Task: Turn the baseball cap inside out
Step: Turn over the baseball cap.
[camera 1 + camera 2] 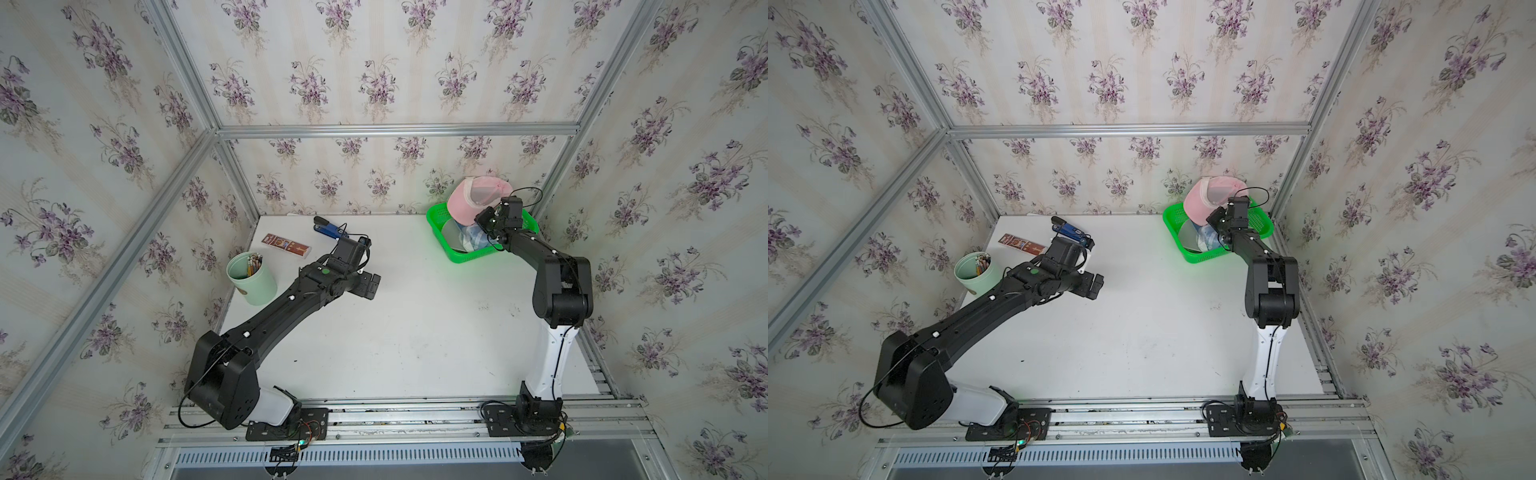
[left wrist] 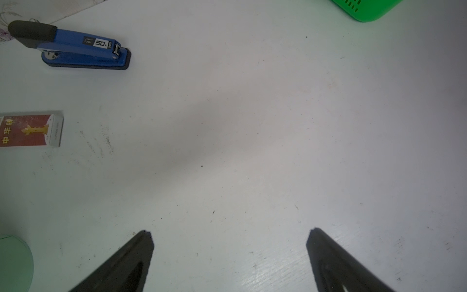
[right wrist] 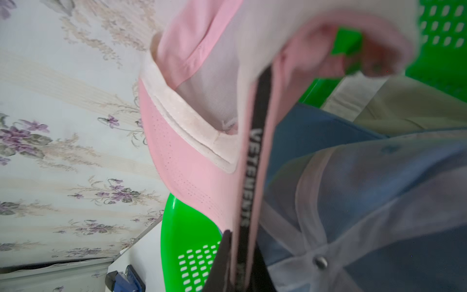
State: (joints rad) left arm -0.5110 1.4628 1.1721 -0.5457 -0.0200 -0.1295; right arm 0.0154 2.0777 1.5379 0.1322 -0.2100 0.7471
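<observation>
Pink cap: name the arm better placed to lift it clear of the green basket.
Right. The right gripper is shut on the band of the pink cap, above the green basket. The left gripper hangs open over the table, far from the cap.
</observation>
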